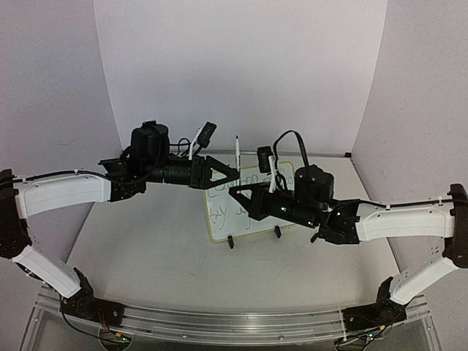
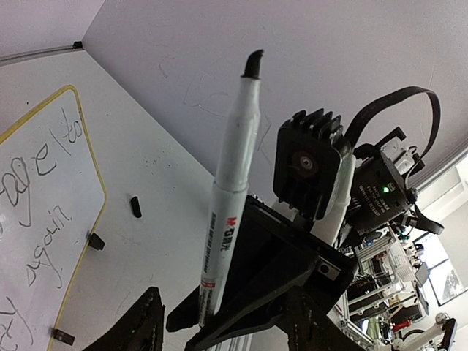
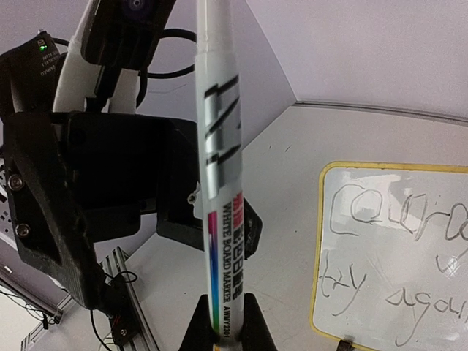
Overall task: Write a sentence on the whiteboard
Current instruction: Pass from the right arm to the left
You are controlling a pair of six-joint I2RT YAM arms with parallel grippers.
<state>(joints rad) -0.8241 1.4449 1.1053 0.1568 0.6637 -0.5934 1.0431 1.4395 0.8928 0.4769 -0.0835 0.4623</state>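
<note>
The whiteboard point(image 1: 232, 221) lies flat at mid-table, and the sentence point(image 1: 218, 214) runs across it in two lines of thin dark script. In the right wrist view the sentence point(image 3: 398, 219) reads roughly "courage" over "try again" on the whiteboard point(image 3: 380, 252). My right gripper point(image 3: 223, 333) is shut on the lower end of a white marker point(image 3: 219, 197), which stands upright. Seen from the left wrist, the marker point(image 2: 230, 197) has its dark tip up. My left gripper point(image 2: 227, 329) is open, with its fingers either side of the marker's base. Both grippers meet before the board's upper left corner.
A small black piece point(image 2: 136, 206) lies on the table beyond the whiteboard's point(image 2: 73, 190) yellow rim. Two clips hold the board's edge. White walls close the back and both sides. An aluminium rail point(image 1: 234, 322) runs along the near edge.
</note>
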